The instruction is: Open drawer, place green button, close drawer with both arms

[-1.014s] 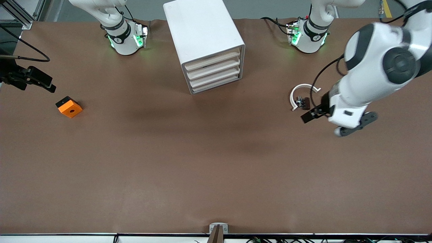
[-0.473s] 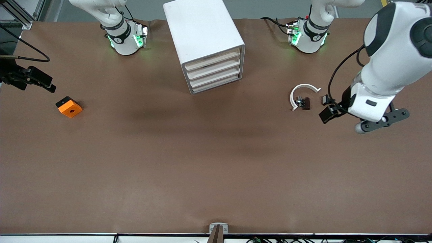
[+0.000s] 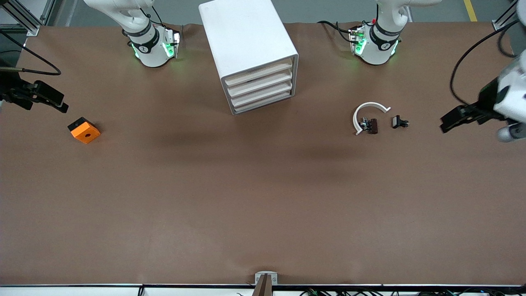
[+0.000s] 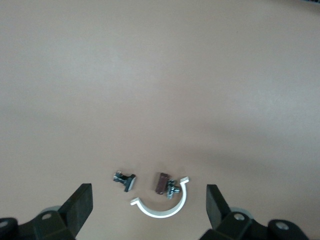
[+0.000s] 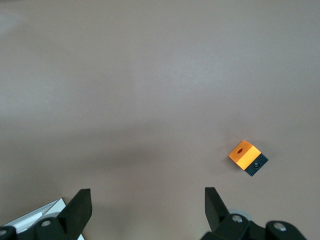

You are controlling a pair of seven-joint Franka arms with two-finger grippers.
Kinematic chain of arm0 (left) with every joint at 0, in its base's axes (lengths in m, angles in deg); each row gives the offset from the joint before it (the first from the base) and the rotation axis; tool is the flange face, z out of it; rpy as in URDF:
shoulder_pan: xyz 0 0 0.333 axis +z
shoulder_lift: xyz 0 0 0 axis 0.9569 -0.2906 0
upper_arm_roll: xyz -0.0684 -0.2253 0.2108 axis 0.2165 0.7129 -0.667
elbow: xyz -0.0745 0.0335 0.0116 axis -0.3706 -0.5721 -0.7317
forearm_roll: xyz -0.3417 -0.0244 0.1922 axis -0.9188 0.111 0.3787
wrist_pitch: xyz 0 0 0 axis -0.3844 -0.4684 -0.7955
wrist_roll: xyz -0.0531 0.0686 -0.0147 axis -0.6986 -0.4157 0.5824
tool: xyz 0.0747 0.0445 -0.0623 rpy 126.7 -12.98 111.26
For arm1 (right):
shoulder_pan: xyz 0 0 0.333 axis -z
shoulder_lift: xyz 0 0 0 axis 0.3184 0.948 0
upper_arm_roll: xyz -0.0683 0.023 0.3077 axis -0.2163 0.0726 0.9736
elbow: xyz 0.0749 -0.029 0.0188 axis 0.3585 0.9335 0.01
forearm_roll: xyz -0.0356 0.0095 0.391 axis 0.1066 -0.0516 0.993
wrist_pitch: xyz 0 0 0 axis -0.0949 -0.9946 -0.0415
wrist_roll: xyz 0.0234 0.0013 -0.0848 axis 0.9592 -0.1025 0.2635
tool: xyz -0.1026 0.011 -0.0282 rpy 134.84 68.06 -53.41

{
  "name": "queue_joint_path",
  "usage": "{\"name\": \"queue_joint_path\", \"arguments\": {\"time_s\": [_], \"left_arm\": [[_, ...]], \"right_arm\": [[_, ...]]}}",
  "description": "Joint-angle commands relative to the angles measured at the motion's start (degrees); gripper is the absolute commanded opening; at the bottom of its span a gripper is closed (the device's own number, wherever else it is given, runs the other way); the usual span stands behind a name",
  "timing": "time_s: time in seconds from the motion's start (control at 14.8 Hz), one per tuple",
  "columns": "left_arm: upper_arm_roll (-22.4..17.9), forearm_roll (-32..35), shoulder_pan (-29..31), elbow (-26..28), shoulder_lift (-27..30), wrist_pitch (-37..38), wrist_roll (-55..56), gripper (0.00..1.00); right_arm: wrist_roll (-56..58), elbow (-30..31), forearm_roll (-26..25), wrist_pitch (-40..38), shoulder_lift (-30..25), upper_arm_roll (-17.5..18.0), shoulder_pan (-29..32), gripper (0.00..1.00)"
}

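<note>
matte brown counter point(image 3: 263, 197) | boxy white cabinet point(image 3: 246, 41) at robots' edge, lowest cream-fronted drawer point(image 3: 263, 106) shut | left hand point(image 3: 456, 117) wide open, empty, left arm's end | right hand point(image 3: 51, 100) wide open, empty, right arm's end, above orange square block point(image 3: 84, 130) | green-capped button: cannot tell

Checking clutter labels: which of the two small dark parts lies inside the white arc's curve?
The brownish dark part, tucked within the white arc. The black clip lies apart, outside it, toward the left arm's end.
</note>
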Motion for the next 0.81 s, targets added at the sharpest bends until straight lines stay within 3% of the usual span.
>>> {"name": "queue_joint_path", "arguments": {"time_s": [0.0,0.41,0.74], "left_arm": [[1.1,-0.7,1.3,4.9,5.7,0.9,-2.8,1.00],[2.0,-4.6,3.5,10.8,12.0,1.8,-6.8,1.00],[5.7,-3.3,4.4,11.2,12.8,2.8,-6.0,1.00]], "right_arm": [[0.7,-1.0,-0.8,-0.7,0.2,0.5,0.5,1.00],[0.7,-1.0,-0.8,-0.7,0.2,0.5,0.5,1.00],[0.7,-1.0,-0.9,-0.7,0.2,0.5,0.5,1.00]]}}
